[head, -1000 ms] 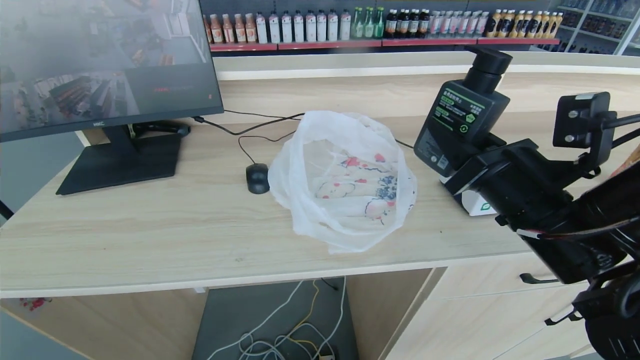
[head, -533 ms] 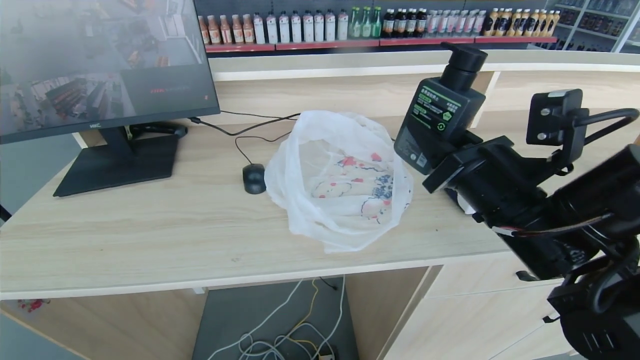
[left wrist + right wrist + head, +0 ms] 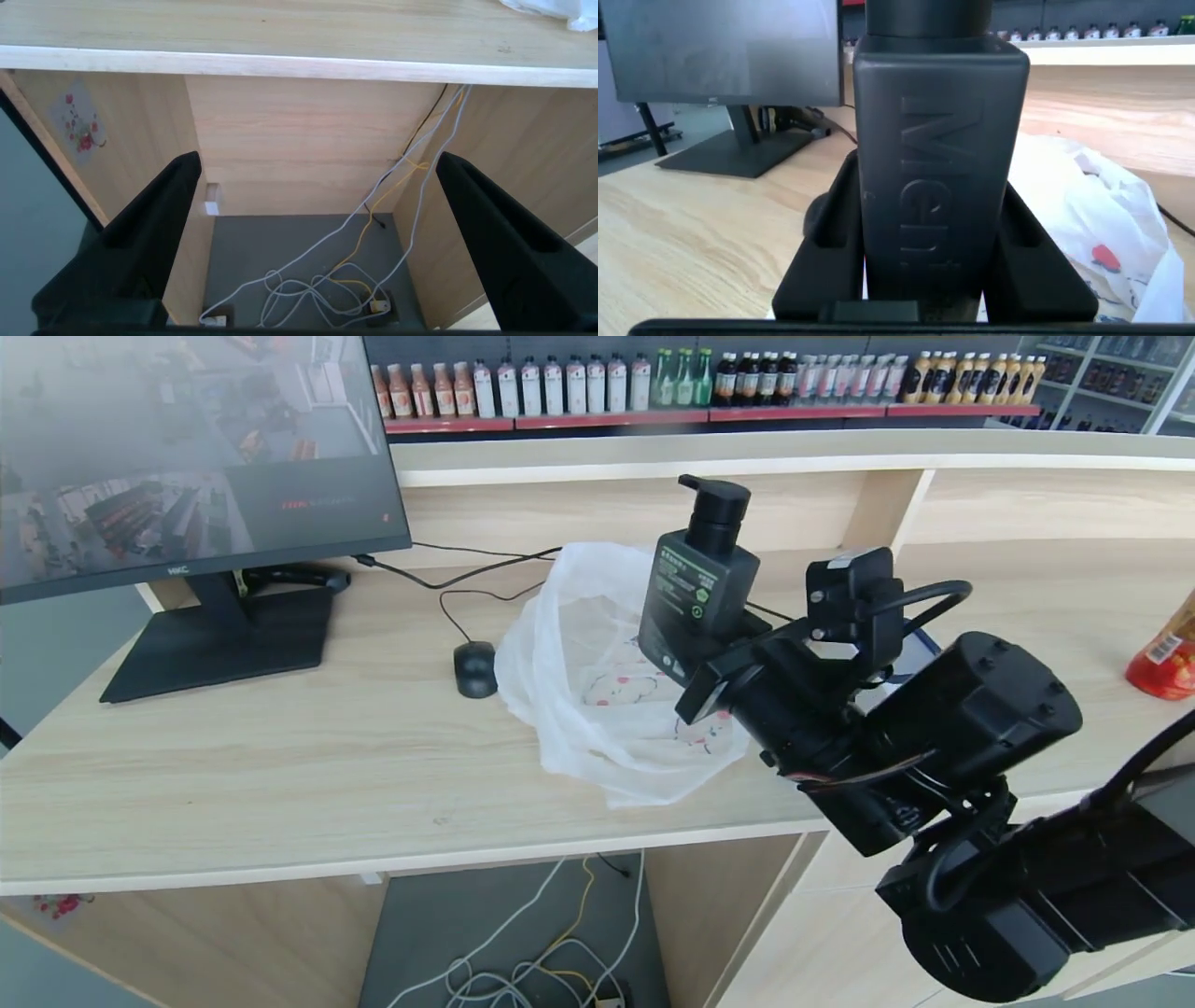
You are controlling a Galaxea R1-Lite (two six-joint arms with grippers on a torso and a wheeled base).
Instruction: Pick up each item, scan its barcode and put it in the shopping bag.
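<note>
pump bottle [image 3: 695, 593] upright, pump up | right gripper [image 3: 724, 658] clamps it | left gripper [image 3: 318, 233] agape

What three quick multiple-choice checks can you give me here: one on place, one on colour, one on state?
1. Where is the bottle?
A. Held up at the bag
B. Beside the monitor's stand
C. On the floor

2. What colour is the bag?
A. Black
B. White
C. Green

3. What state is the right gripper in?
A. Open and empty
B. Shut on the mouse
C. Shut on the bottle

Answers:
1 A: the head view shows it raised against the bag's rim.
2 B: its thin plastic is white, with small red and blue prints.
3 C: its fingers clamp the bottle's base on both sides.
</note>
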